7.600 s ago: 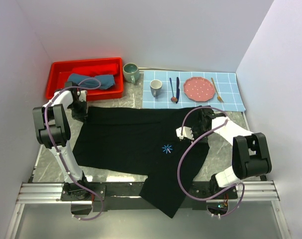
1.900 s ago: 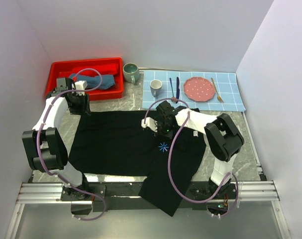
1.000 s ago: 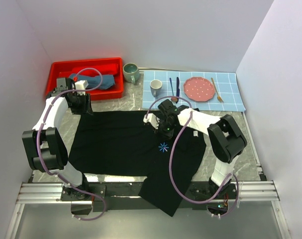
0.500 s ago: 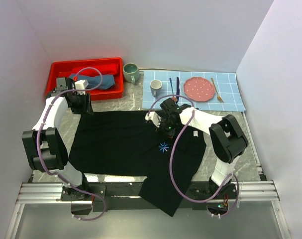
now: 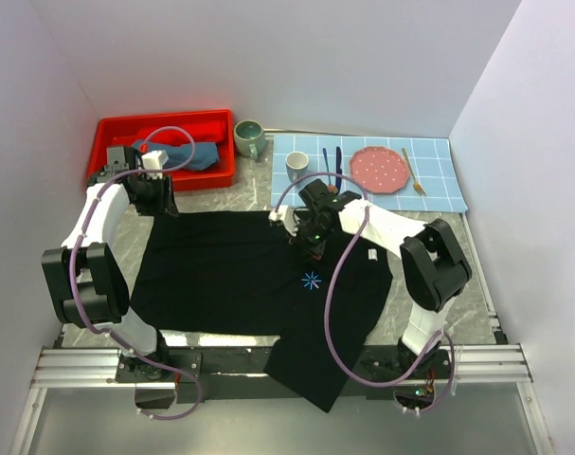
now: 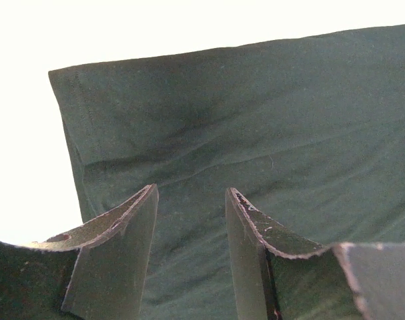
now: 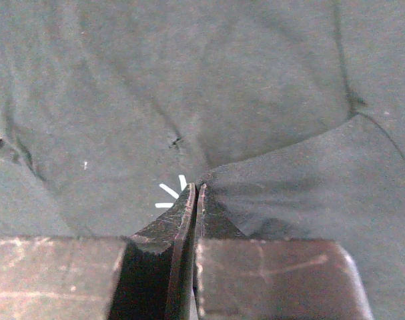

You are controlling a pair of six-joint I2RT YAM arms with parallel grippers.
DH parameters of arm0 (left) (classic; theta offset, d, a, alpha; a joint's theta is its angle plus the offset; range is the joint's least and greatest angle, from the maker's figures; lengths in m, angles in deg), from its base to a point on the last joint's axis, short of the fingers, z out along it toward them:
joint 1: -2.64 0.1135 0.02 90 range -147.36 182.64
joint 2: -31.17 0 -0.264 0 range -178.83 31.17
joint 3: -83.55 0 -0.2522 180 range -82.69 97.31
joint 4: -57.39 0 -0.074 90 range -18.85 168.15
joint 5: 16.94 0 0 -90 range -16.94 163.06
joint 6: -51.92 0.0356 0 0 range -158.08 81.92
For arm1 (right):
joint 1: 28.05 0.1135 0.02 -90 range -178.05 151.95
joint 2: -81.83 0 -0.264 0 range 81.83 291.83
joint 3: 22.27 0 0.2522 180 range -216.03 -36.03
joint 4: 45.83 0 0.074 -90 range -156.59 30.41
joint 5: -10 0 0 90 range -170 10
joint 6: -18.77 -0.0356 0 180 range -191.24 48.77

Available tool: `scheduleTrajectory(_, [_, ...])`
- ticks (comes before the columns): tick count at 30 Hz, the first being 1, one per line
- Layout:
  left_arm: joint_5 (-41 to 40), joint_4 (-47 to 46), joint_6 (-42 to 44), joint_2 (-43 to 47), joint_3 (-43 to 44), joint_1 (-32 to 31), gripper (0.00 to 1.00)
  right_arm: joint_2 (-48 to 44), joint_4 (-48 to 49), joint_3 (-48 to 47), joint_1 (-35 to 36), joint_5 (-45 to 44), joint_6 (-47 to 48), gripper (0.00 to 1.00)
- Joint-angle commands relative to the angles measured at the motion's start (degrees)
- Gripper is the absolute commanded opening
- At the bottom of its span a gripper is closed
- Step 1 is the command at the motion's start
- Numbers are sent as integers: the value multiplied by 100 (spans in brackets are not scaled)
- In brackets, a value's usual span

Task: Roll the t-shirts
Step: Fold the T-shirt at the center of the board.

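Mottled grey tabletop [image 5: 254,190] | soft black t-shirt [image 5: 221,275] flat (creased) | left gripper [image 6: 192,192] parted | right gripper [image 7: 194,189] pinching cloth

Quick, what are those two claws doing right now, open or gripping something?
Left gripper: open over the black t-shirt, holding nothing.
Right gripper: shut, pinching a fold of the black t-shirt.

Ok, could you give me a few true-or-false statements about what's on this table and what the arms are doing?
1. The black t-shirt lies spread on the table. True.
2. The red bin is empty. False: a slate-blue shirt lies in it.
3. The right gripper is wide open. False: it is shut, pinching a fold of the black t-shirt.
4. The left gripper is open at a corner of the black t-shirt. True.
5. The pink plate sits on the checked placemat. True.
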Motion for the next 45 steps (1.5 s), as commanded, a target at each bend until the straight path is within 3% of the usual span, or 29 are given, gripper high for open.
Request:
scheduleTrajectory(1, [99, -58, -27, -21, 170, 19, 51, 143, -345, -283, 59, 331, 61, 2])
scheduleTrajectory(5, [73, -23, 8, -109, 249, 19, 51, 29, -460, -432, 24, 595, -42, 31])
scheduleTrajectory(8, [-6, -5, 43, -275, 469, 27, 52, -190, -49, -582, -449, 709, -970, 42])
scheduleTrajectory(12, [-198, -58, 122, -871, 820, -16, 52, -218, 577, -704, -1433, -244, -1697, 42])
scheduleTrajectory(17, [-682, -224, 175, -1558, 1154, -17, 47, 616, 368, -1389, -2522, -1048, -1030, 39])
scheduleTrajectory(23, [-727, -286, 175, -2471, 1550, -52, 47, 1513, 50, -2374, -3182, -1742, -440, 39])
scheduleTrajectory(32, [-1596, -321, 623, -3202, 1849, -157, 44, 1954, -82, -2236, -3456, -2146, 500, 29])
scheduleTrajectory(36, [-1729, -313, 842, -3352, 2016, -183, 44, 1997, 147, -2120, -3483, -2340, 554, 34])
scheduleTrajectory(39, [-1266, -251, 992, -3055, 2078, -166, 45, 1928, 95, -2383, -3719, -1964, 230, 38])
scheduleTrajectory(45, [-1157, -453, 870, -2201, 1946, -96, 59, 1980, -142, -2727, -3869, -1647, 9, 44])
